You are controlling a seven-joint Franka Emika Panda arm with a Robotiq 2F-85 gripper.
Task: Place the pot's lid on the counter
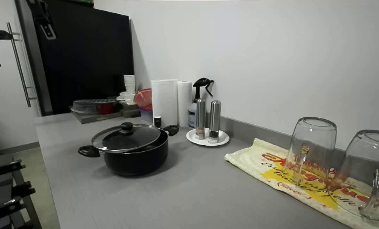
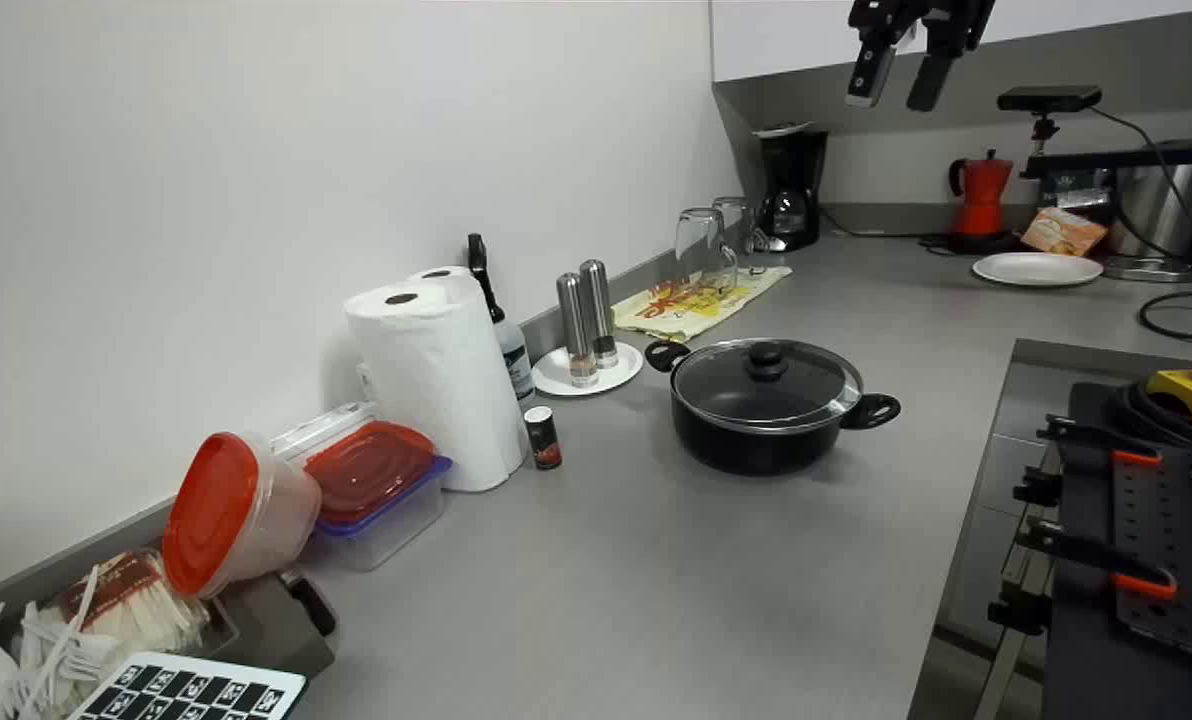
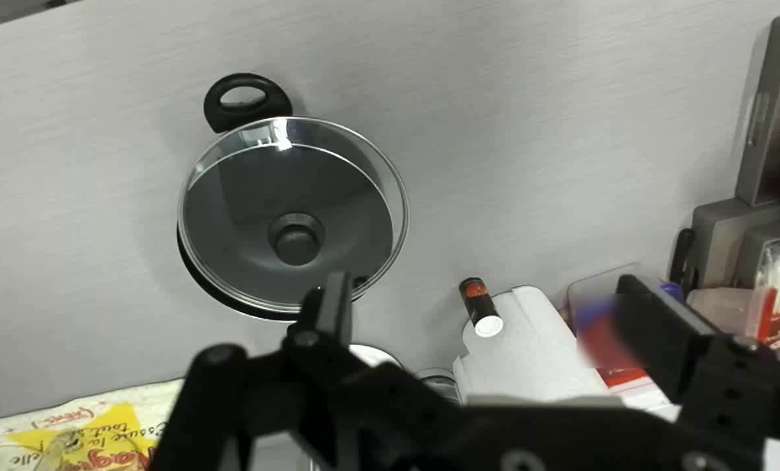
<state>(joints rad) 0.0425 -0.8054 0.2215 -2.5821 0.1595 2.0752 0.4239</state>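
The black pot (image 1: pixel 137 165) stands on the grey counter (image 1: pixel 183 200) and also shows in an exterior view (image 2: pixel 746 452) and the wrist view (image 3: pixel 216 112). The round glass lid (image 1: pixel 110 140) with a black knob rests on the pot, a little off-centre, leaving part of the rim uncovered. The lid shows in an exterior view (image 2: pixel 701 385) and the wrist view (image 3: pixel 246 196). My gripper (image 2: pixel 893 103) is open and empty, high above the counter. In the wrist view its fingers (image 3: pixel 485 284) are wide apart, with the lid beyond the left finger. Only part shows in an exterior view (image 1: pixel 48 31).
A white plate (image 2: pixel 621 375) with two steel mills, paper towel rolls (image 2: pixel 436 390) and a small black shaker (image 2: pixel 543 440) stand near the pot. Glass mugs (image 1: pixel 313 143) stand on a yellow-and-red cloth (image 1: pixel 256 156). Plastic containers (image 2: pixel 381 510) stand along the wall.
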